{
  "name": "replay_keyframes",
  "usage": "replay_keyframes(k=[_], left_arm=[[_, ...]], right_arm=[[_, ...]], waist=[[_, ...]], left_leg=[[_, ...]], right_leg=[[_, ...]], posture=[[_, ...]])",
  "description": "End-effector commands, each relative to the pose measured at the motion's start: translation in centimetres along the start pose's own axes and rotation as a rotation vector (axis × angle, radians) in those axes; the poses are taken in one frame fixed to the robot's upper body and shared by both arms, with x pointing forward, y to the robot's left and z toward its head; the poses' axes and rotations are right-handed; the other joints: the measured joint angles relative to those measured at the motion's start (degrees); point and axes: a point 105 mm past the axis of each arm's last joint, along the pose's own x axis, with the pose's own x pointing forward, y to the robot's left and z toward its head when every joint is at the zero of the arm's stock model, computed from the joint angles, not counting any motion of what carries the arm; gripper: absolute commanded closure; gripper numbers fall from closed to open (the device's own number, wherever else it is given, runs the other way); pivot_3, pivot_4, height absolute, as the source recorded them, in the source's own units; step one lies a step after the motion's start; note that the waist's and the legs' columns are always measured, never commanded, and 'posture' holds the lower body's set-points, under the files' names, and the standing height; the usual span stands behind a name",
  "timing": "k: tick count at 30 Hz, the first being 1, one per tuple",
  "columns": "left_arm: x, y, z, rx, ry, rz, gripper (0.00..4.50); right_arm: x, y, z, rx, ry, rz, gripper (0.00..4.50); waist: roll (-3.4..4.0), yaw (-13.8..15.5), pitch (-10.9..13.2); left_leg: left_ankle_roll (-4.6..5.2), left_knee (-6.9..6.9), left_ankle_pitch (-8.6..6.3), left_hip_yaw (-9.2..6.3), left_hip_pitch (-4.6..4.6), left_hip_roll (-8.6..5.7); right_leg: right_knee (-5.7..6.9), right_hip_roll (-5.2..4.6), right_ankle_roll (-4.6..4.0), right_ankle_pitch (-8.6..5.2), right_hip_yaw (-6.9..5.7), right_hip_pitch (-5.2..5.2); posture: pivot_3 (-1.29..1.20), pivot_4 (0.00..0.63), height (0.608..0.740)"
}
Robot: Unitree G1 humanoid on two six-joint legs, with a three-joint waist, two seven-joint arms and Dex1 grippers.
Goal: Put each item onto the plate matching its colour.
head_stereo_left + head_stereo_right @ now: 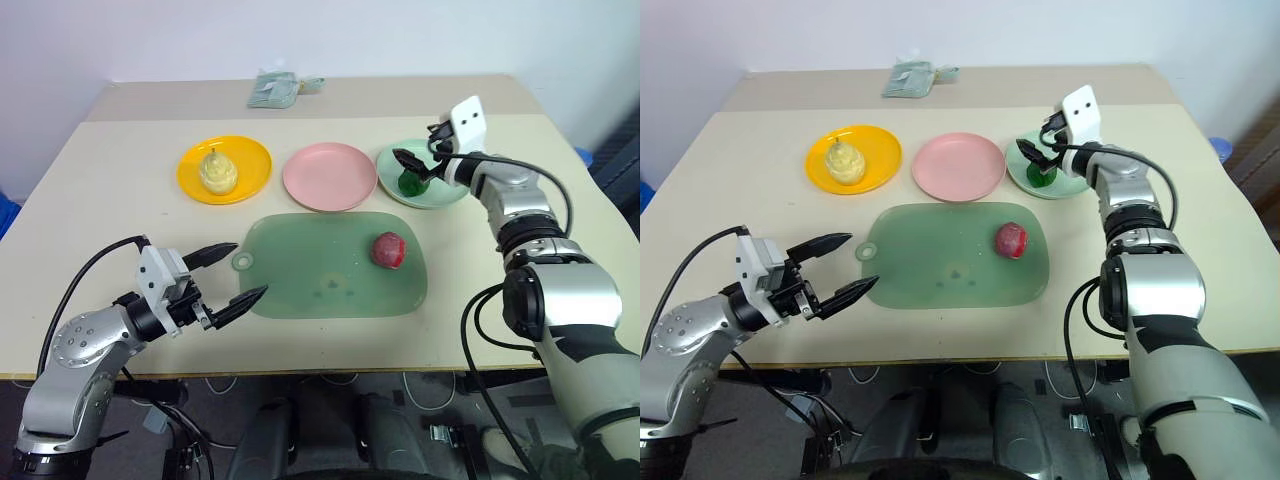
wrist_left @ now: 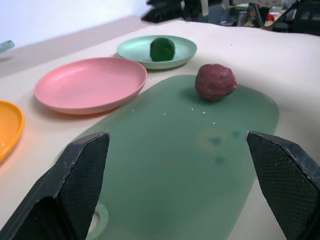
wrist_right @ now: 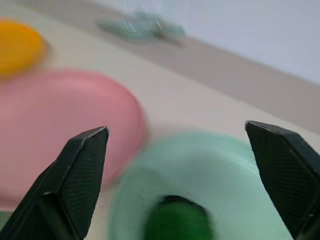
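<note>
The pale yellow pear [image 1: 218, 170] sits on the yellow-orange plate [image 1: 252, 158] at the back left. The pink plate [image 1: 329, 176] in the middle holds nothing. The dark green ball [image 1: 409, 183] rests on the mint green plate [image 1: 444, 194] at the back right, and my right gripper [image 1: 413, 166] hovers open just over it, fingers [image 3: 82, 180] spread on either side. The dark red ball [image 1: 389, 250] lies on the right part of the large green mat [image 1: 320, 275]. My left gripper [image 1: 228, 275] stands open at the mat's left end, near its ring handle, holding nothing.
A small crumpled grey-green bundle [image 1: 278, 90] lies at the table's far edge. A blue object [image 1: 582, 154] shows past the table's right side. The tabletop [image 1: 120, 230] is beige.
</note>
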Motion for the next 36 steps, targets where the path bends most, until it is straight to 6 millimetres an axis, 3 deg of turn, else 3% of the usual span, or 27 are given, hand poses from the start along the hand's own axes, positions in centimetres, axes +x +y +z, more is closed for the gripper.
replay_keyframes(k=[1,5,9,21,28,35,36], left_arm=[[-0.6,-0.6,0.8,0.013,0.001,-0.075,0.0],[-0.5,-1.5,1.0,-0.025,0.003,-0.176,0.0],[-0.4,-1.8,1.6,-0.03,0.015,-0.272,0.0],[-0.1,-2.0,2.3,-0.015,0.046,-0.384,0.0],[-0.5,-1.9,2.4,0.0,0.047,-0.349,0.0],[-0.8,-2.1,2.5,0.009,0.049,-0.313,0.0],[-0.9,-2.0,2.5,0.01,0.049,-0.306,0.0]], right_arm=[[-3.5,2.1,0.2,0.028,-0.032,0.239,0.04],[-7.5,5.6,-2.0,0.133,0.034,0.374,0.04],[-9.0,7.6,-2.9,0.178,0.072,0.396,0.04],[-7.8,11.0,-4.2,0.258,0.11,0.486,0.04],[-7.3,11.4,-6.1,0.24,0.168,0.499,0.04],[-6.5,11.7,-6.7,0.211,0.18,0.507,0.04],[-6.3,11.6,-6.7,0.204,0.174,0.504,0.56]], waist=[[-0.01,0.4,0.0],[0.08,1.5,0.0],[0.22,0.9,0.1],[0.18,1.4,0.1],[0.18,1.4,0.1],[0.18,1.4,0.1],[0.18,1.4,0.1]], left_leg=[[0.04,0.03,-0.03,-0.05,0.0,0.01],[0.17,0.0,-0.11,-0.04,-0.01,0.04],[0.16,0.13,-0.1,0.16,0.05,0.05],[0.16,0.33,-0.1,0.45,0.11,0.48],[0.16,0.33,-0.1,0.45,0.11,0.48],[0.15,0.33,-0.1,0.45,0.11,0.48],[0.15,0.32,-0.1,0.45,0.11,0.48]], right_leg=[[-0.01,-0.01,0.0,0.0,-0.02,0.05],[-0.1,-0.07,0.01,-0.02,-0.04,0.07],[-0.04,-0.12,-0.21,-0.11,0.11,0.02],[-0.13,-0.04,-0.35,-0.02,-0.17,0.12],[-0.13,-0.04,-0.35,-0.02,-0.17,0.11],[-0.12,-0.05,-0.36,-0.02,-0.16,0.09],[-0.12,-0.05,-0.36,-0.02,-0.17,0.09]], posture=[[0.0,0.15,0.74],[0.0,0.15,0.74],[0.0,0.15,0.74],[0.0,0.15,0.74],[0.0,0.15,0.74],[0.0,0.15,0.74],[0.0,0.15,0.74]])
